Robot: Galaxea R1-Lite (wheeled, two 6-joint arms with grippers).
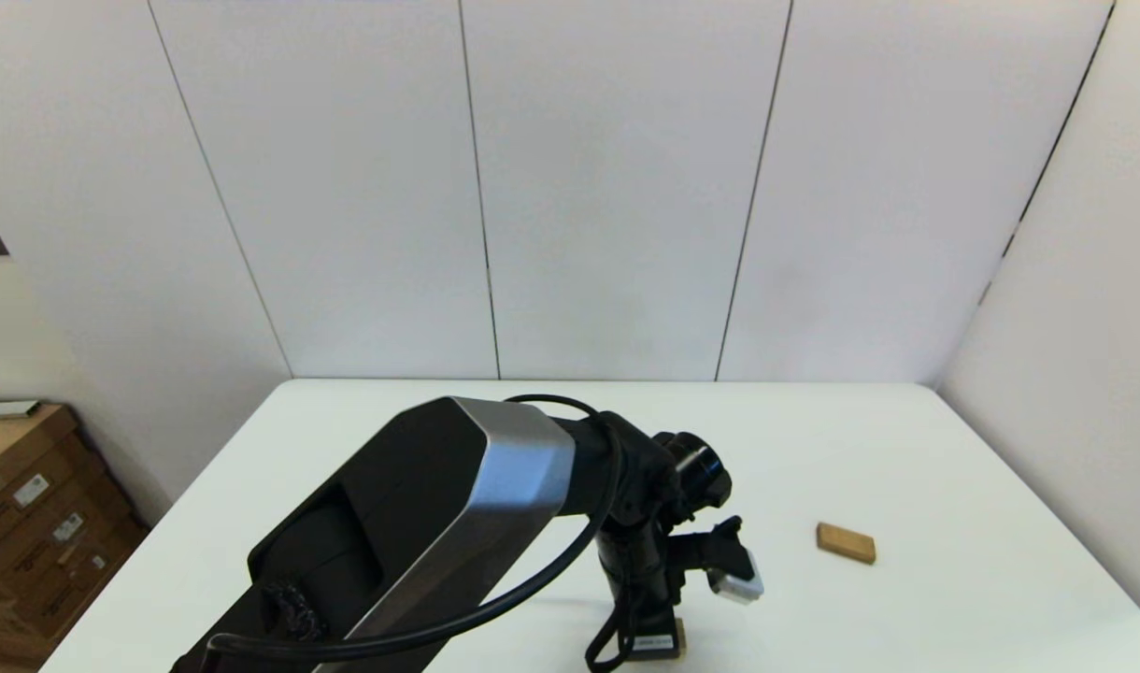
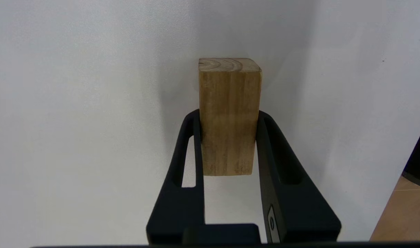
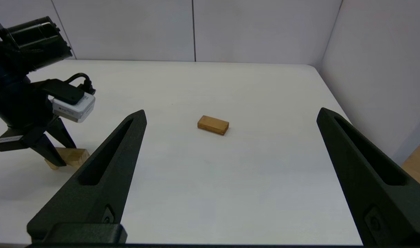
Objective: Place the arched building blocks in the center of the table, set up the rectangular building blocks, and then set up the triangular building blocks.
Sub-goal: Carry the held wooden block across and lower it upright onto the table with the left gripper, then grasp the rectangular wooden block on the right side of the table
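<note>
Wooden arched block (image 2: 229, 117) sitting clamped between left gripper (image 2: 227, 119) fingers, arm hiding it overhead; right gripper (image 3: 230, 117) fingers gaping apart.

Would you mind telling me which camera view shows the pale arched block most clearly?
The left wrist view: the arched block fills the centre, gripped between the left tool. The head view shows only a sliver under the arm; the right wrist view shows it partly, low on the table.
</note>
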